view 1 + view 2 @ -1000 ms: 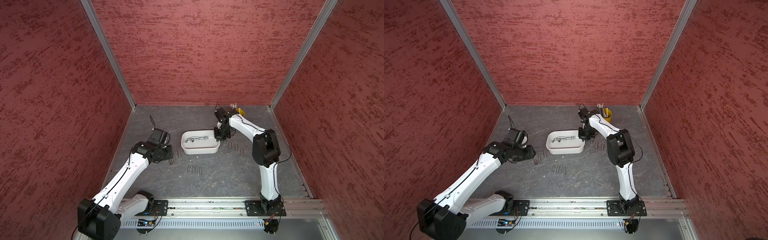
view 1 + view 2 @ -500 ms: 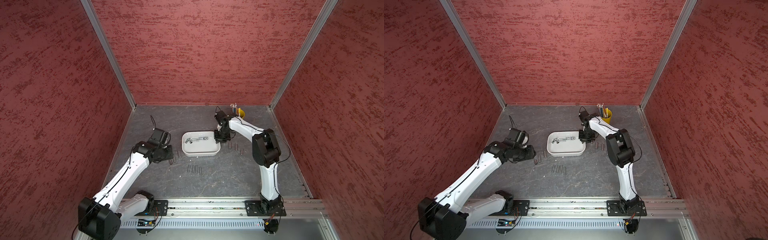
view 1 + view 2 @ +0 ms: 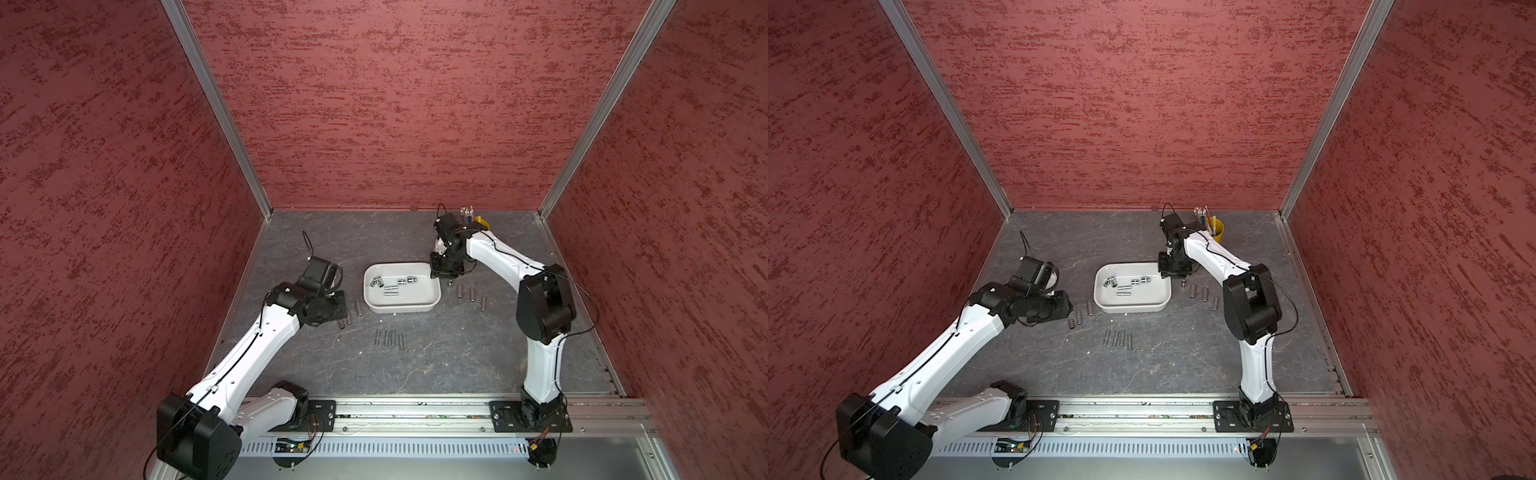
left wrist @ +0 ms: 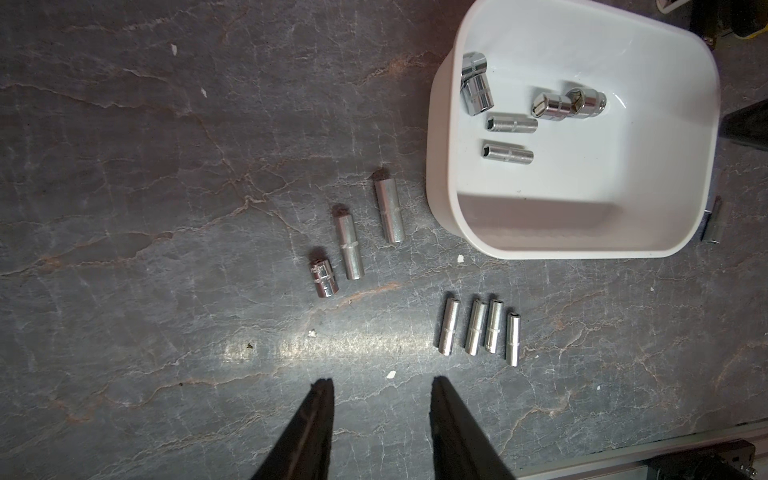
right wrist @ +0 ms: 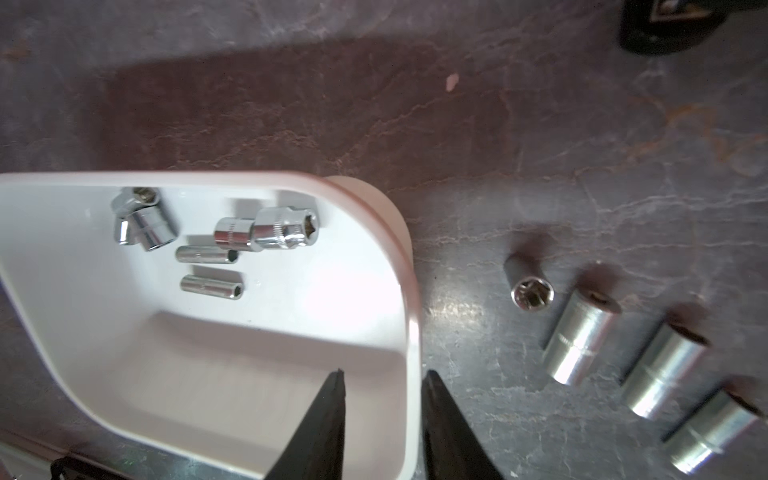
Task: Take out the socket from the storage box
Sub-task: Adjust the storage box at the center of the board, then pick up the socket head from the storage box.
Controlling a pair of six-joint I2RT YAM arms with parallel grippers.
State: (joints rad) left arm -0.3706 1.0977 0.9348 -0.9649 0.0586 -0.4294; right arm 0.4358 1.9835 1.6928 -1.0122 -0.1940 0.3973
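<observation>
Six sockets (image 4: 511,124) lie in the white storage box (image 3: 399,308), which sits mid-counter (image 3: 436,365). Eleven more sockets rest outside it: three on the side of the counter's left edge, four in a row toward the front edge, four on the right-edge side. The left hand (image 4: 380,384) is open and empty. The right hand (image 5: 384,374) is also open, its jaws astride the box's rim and holding nothing.

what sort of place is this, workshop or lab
Most likely a robot test cell, not a workshop: red panel walls on aluminium posts box in the tabletop, a left arm and right arm are bolted to a rail, and sockets lie in neat rows beside a white storage box.
</observation>
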